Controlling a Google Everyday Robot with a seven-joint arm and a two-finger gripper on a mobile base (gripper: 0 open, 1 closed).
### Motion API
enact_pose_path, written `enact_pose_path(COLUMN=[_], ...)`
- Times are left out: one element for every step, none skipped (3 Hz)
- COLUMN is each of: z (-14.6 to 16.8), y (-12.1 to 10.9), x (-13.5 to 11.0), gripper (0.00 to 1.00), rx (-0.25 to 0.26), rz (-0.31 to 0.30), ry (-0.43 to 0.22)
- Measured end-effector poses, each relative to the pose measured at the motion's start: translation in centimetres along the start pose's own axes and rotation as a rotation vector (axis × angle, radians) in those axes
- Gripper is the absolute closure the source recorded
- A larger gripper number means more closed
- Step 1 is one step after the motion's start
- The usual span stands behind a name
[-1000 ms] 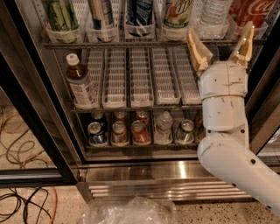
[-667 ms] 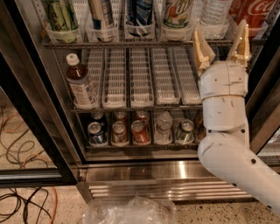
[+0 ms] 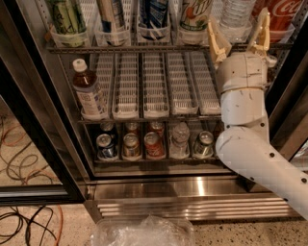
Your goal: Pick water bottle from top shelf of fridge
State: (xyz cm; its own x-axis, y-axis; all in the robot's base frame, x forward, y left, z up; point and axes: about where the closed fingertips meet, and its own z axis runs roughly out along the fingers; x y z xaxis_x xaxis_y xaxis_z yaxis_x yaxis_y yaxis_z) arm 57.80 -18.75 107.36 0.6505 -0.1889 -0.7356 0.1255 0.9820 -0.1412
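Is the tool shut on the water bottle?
No: the tool, up at the top shelf, has its fingers spread apart either side of the water bottle.

we see a large clear ribbed plastic water bottle (image 3: 236, 10) standing upright near the right end of the top shelf (image 3: 144, 48), a metal wire rack fronted with translucent plastic lane cups. only the bottle's lower body shows; the upper edge cuts off its top. the shelf sits inside the fridge (image 3: 192, 204), a display cooler with black door frames and a stainless louvred base. the two-finger gripper (image 3: 237, 21) is raised at the bottle, its tan fingers spread wide on either side of it.
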Motion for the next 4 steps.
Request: enact_pose_path(z=[0.8,1.9,2.2,2.8], y=[-0.2,-1.2,-0.7,-0.2], x=[0.0,0.2,0.8,1.0], gripper=[0.33,0.34,0.34,0.33], rx=[0.010,0.050,0.037,0.024], rz=[-0.004,-0.015,-0.007,0.001], ry=[-0.014,-0.033,-0.026,-0.023])
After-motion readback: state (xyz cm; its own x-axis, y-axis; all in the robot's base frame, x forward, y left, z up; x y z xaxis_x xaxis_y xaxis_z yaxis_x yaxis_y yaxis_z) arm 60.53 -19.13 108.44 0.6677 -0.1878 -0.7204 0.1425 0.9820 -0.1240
